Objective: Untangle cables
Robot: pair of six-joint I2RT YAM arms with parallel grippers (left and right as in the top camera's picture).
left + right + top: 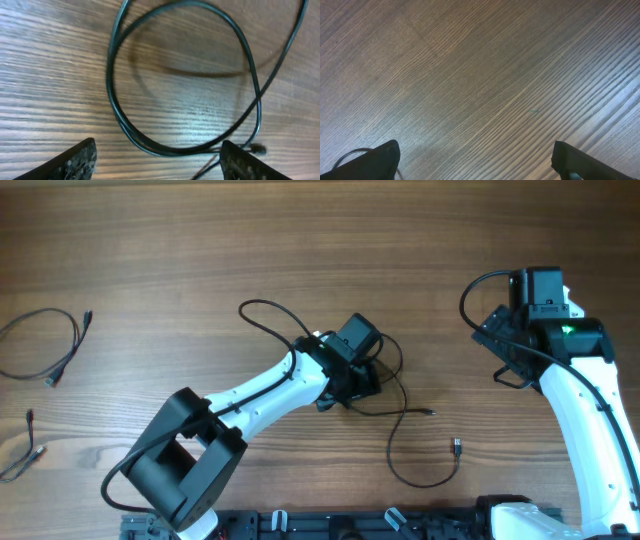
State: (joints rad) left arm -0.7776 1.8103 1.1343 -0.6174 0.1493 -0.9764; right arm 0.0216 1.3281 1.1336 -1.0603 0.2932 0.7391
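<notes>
A single thin black cable (392, 380) lies looped at the table's middle. One end has a small plug (430, 413); the other loops forward to a plug (457, 446). My left gripper (358, 385) is down over the cable. In the left wrist view it (157, 162) is open, its fingertips (75, 160) either side of a doubled cable loop (173, 151), with a small plug (257, 148) by the right tip. My right gripper (477, 160) stands open over bare wood at the far right, with nothing between its fingers.
Two separate cables lie at the left: one curled (68, 345) near the far-left edge, another (25, 450) lower down. The right arm's own thick wiring (470, 305) loops beside its wrist. The arm bases stand along the front edge.
</notes>
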